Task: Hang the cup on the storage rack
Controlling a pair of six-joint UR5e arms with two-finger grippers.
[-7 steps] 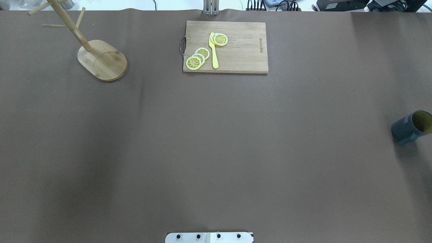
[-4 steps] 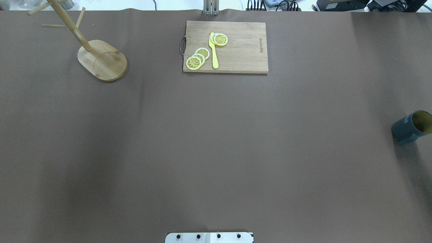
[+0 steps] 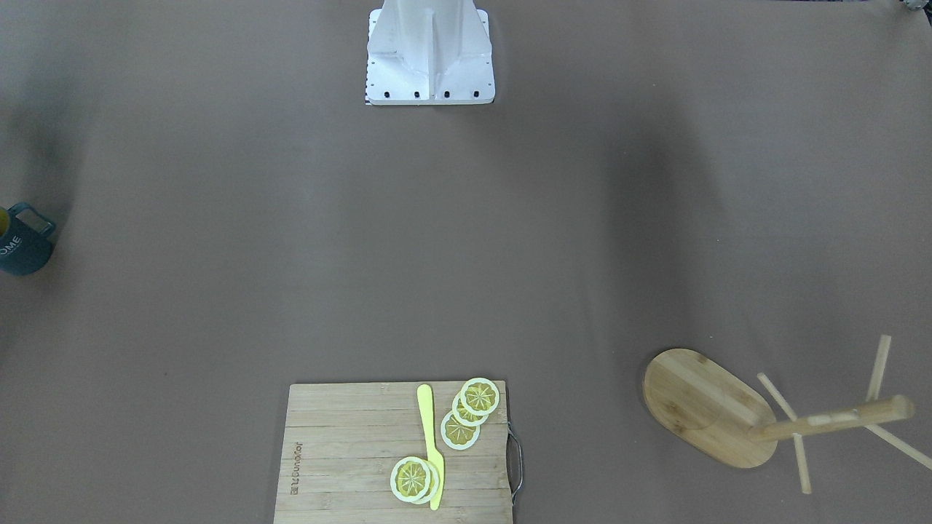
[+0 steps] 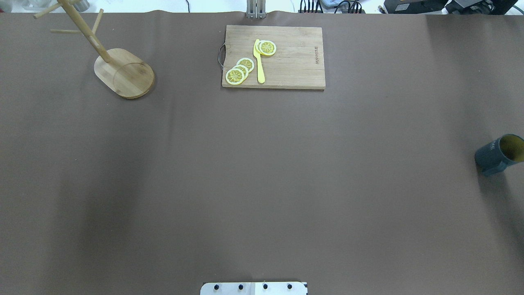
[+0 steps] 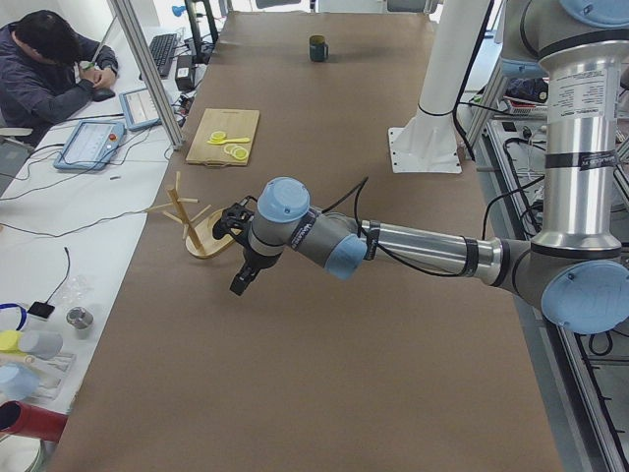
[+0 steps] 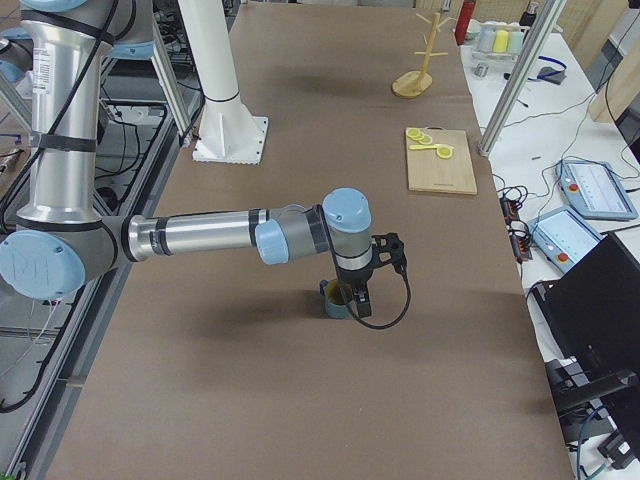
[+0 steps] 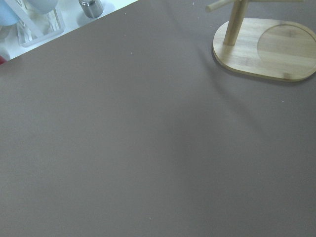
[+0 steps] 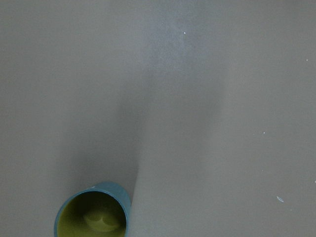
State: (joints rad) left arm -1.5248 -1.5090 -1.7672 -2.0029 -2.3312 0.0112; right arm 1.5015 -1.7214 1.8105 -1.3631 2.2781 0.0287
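Observation:
The dark teal cup with a yellow inside stands upright near the table's right edge. It also shows in the front view and the right wrist view. The bamboo storage rack stands at the far left, and its base shows in the left wrist view. My right gripper hangs right by the cup. My left gripper hovers beside the rack. I cannot tell whether either gripper is open or shut.
A cutting board with lemon slices and a yellow knife lies at the far middle. The white robot base stands at the near edge. An operator sits at a side desk.

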